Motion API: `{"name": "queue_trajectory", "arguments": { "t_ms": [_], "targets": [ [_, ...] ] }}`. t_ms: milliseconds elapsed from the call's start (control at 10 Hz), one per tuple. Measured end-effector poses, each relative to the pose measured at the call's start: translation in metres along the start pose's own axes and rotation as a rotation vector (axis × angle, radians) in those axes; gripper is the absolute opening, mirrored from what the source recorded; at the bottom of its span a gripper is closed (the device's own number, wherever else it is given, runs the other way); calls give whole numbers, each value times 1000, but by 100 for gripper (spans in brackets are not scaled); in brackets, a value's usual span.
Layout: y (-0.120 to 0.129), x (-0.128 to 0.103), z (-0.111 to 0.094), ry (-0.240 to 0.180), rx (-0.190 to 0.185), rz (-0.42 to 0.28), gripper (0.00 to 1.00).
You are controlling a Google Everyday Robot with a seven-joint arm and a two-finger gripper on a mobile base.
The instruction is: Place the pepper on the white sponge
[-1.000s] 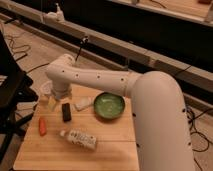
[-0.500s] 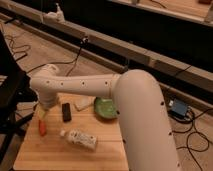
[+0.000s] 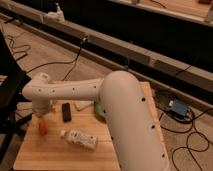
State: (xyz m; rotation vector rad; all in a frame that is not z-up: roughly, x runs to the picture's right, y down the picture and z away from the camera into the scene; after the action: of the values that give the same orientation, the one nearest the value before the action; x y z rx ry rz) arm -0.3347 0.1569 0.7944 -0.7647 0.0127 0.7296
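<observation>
My gripper (image 3: 39, 112) hangs near the left edge of the tabletop (image 3: 60, 155), just above the pepper (image 3: 43, 128). I cannot tell whether it is apart or closed. The pepper lies on the wood by that left edge, well short of the white sponge (image 3: 82, 105), which sits toward the far edge, beyond the black block (image 3: 66, 111). I judge the grasp comes next: descend straight, close across the pepper's slender middle, then lift high enough to clear the block on the way to the sponge.

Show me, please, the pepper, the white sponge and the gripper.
pepper (image 3: 43, 128), camera view, its middle
white sponge (image 3: 83, 105), camera view, its visible top face
gripper (image 3: 39, 115), camera view, its tip just above the pepper
</observation>
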Motion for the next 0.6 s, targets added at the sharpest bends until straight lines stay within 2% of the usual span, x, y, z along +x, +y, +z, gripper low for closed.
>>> {"name": "queue_trajectory", "arguments": {
  "t_ms": [100, 500, 600],
  "targets": [
    [5, -9, -3, -37, -5, -6, 70],
    [5, -10, -3, -41, -8, -3, 70],
    [8, -9, 5, -32, -20, -5, 70]
  ]
}}
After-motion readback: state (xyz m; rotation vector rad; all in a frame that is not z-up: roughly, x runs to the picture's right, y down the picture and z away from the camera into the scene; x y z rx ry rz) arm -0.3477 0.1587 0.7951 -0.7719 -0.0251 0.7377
